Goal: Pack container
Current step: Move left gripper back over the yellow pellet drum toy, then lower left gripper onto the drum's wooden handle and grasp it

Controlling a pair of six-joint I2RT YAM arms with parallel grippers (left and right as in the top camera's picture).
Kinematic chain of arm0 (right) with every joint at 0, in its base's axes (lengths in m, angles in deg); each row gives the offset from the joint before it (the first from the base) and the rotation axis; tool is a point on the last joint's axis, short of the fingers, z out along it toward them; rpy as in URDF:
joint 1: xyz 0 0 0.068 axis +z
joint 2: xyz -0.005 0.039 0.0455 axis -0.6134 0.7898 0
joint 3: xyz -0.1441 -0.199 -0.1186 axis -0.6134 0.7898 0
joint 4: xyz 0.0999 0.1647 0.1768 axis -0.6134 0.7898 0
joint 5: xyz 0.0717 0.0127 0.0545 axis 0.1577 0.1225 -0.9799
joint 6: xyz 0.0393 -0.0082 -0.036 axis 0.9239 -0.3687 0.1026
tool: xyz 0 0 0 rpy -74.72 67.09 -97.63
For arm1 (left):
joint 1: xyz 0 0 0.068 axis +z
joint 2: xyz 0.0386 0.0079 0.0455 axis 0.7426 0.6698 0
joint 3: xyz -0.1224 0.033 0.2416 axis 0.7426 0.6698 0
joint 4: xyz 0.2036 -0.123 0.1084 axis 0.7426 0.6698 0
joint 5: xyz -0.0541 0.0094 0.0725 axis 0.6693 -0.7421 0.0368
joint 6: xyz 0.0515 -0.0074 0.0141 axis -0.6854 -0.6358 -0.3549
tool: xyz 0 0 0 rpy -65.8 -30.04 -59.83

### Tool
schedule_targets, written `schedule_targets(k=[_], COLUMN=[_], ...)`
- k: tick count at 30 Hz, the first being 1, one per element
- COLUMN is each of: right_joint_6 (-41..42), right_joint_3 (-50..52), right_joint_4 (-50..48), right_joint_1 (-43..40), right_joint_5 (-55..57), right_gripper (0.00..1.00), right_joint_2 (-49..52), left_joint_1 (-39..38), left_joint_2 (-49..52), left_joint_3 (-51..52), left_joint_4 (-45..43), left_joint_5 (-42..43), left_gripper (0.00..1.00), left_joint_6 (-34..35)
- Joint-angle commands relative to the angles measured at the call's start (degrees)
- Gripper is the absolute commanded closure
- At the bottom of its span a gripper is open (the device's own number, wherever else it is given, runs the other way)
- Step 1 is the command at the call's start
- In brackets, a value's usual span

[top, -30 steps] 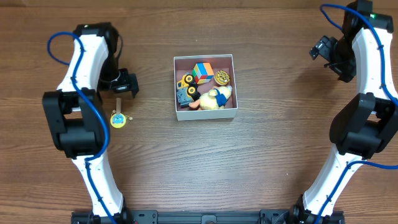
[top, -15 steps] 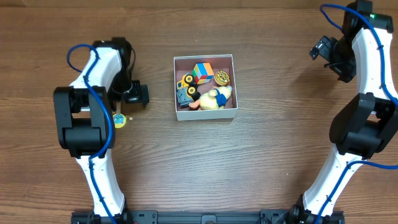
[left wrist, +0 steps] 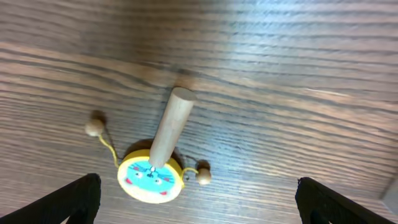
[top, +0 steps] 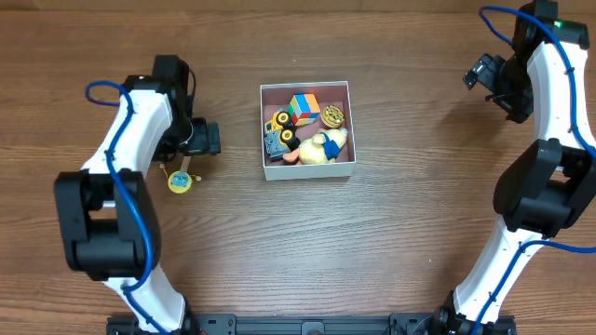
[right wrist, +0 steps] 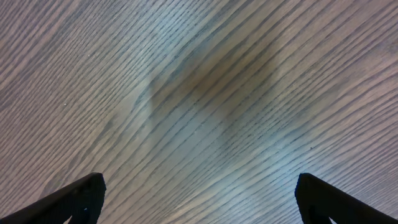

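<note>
Black, corner-cropped tips show left gripper (left wrist: 199, 200) and right gripper (right wrist: 199, 198) jaws wide apart.

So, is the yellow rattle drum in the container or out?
Out: the rattle drum lies on the table, left of the container and apart from it.

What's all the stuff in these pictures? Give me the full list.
table: 1, brown wood, under everything
container: 1, white walls, maroon inside, centre
cube: 1, multicoloured, container's top middle
truck: 1, yellow and blue-grey, container's left
round toy: 1, brown-yellow, container's top right
pale toy: 1, cream, container's bottom right
rattle: 1, yellow, wooden handle, two beads, on table left of container
left arm: 1, white-black, left
right arm: 1, white-black, right
left gripper: 1, black, open, near rattle
right gripper: 1, black, open, top right
</note>
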Motion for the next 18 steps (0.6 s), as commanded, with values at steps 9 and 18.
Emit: schedule_targets(k=[9, 18], right_joint_6=[-0.1, -0.1], right_joint_3=[0.2, 0.2], right_joint_4=[-0.2, -0.2], right_joint_1=[0.1, 0.1], right_joint_5=[0.1, 0.1], right_gripper=[0.00, 0.00], right_joint_2=[-0.3, -0.3], left_joint_1=[1.0, 4.4], left_joint_2=[-0.9, -0.9], left_joint_3=[6.7, 8.2], left_joint_4=[-4.1, -7.8], left_joint_5=[-0.2, 0.5], left_gripper=[0.00, 0.00], left_joint_6=[-3.6, -4.6])
